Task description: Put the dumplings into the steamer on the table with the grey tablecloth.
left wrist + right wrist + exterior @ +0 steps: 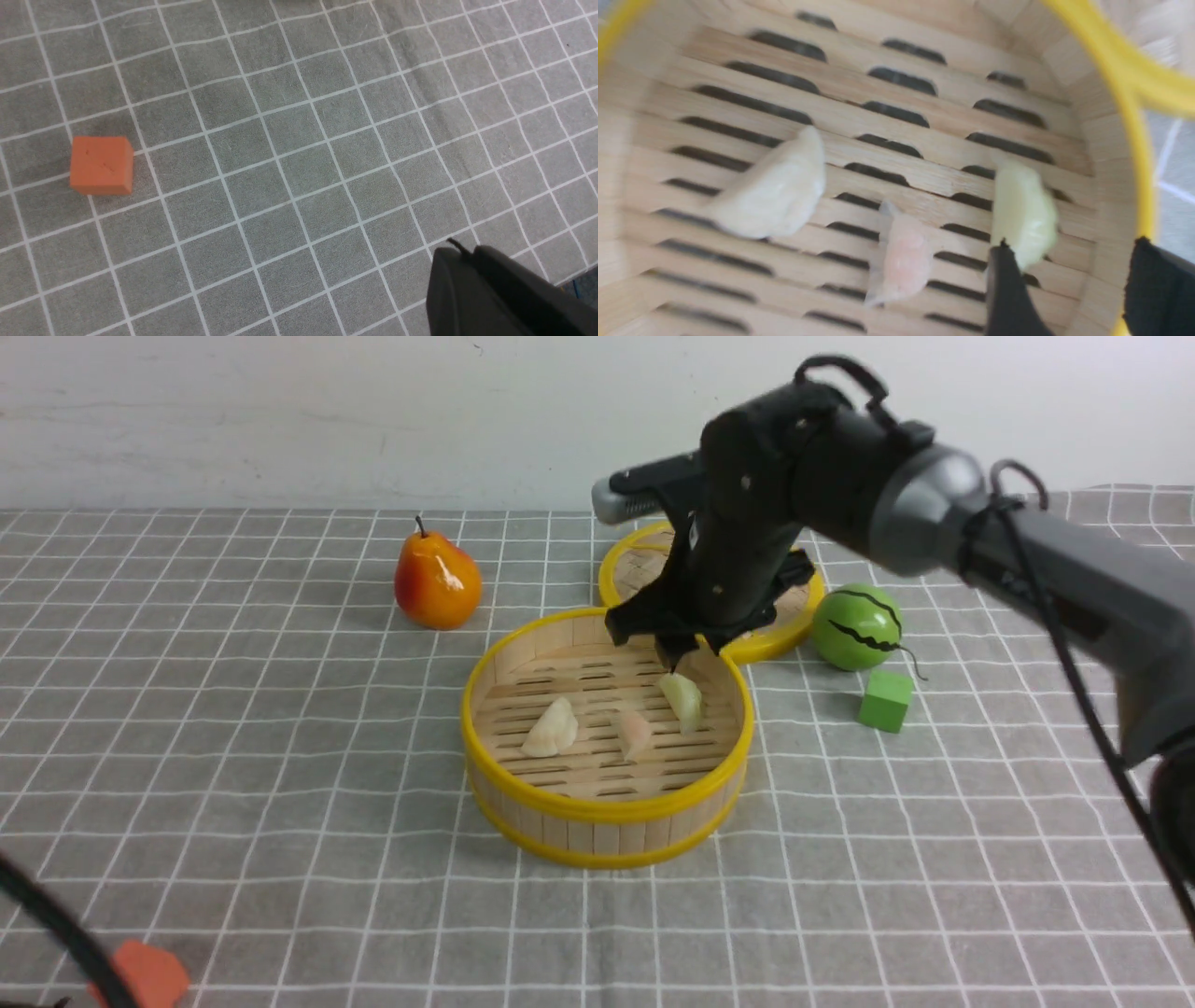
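At the near left corner of the worktop [308, 859], which wears a grey cloth ruled with white grid lines, sits an orange block [101, 165], partly hidden in the front view by a dark, blurred curve crossing in front of it. The left jaws [460, 245] show only as a dark tip in their own wrist view, over the cloth — I cannot tell whether they stand wide or narrow, and nothing can be seen held there. Further right and toward the back stands an orange-red pear [437, 577] with a dark stem. Next comes the steamer [607, 803], a round bamboo basket with yellow rims, slatted walls and a slotted floor, and all three dumplings lie inside it, apart from one another: the cream-white dumpling [552, 729] on the left, the pale pink dumpling [633, 735] in the middle, and the pale yellow-green dumpling [682, 701] on the right, near the wall. The right jaws [1064, 242] hang over the right part of the basket, parted wide with a clear gap between the tips and nothing gripped; in their wrist view one tip overlaps the edge of the yellow-green dumpling, though I cannot tell whether it touches. Behind the basket, to its right, lies the flat woven lid [805, 607] with its yellow rim, partly covered by the right arm [896, 504]. Just beside the lid rests a green ball with dark wavy stripes [854, 627] — and in front of that, a green cube [886, 701].
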Motion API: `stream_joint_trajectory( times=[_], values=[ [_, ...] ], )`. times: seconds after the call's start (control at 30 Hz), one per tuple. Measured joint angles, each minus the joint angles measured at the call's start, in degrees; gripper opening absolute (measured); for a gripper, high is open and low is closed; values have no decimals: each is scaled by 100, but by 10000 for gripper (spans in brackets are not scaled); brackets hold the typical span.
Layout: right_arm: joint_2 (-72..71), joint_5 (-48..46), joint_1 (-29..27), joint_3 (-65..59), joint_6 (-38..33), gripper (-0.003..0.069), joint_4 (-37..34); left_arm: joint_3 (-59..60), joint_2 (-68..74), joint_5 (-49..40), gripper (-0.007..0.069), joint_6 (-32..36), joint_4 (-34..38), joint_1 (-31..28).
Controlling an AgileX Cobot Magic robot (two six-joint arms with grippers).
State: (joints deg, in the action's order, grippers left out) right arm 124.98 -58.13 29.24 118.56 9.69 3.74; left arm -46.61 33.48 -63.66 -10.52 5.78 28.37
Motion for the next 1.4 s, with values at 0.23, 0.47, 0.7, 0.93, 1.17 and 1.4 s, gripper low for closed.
stream_joint_trajectory(
  times=[0.23, 0.47, 0.7, 0.93, 1.17, 1.4],
  values=[
    [-1356, -66, 0, -19, -1000, 86, -935, 1830, -1791, 2020, 31, -549, -66, 0],
    [-2519, 600, 0, -1198, -1268, -13, -1274, 3045, -2382, 4442, 36, -592, -66, 0],
    [-4226, 1872, 0, -3420, -1287, -15, -1299, 3326, -2392, 5009, 40, -592, -66, 0],
    [-5986, 3064, 0, -5482, -1298, -15, -1400, 3337, -2407, 5015, 50, -592, -66, 0],
    [-7452, 4095, 0, -6883, -1304, -11, -1492, 3337, -2407, 5015, 57, -592, -66, 0],
    [-8102, 4570, 0, -7270, -1304, -10, -1497, 3337, -2407, 5017, 59, -592, -66, 0]
  ],
)
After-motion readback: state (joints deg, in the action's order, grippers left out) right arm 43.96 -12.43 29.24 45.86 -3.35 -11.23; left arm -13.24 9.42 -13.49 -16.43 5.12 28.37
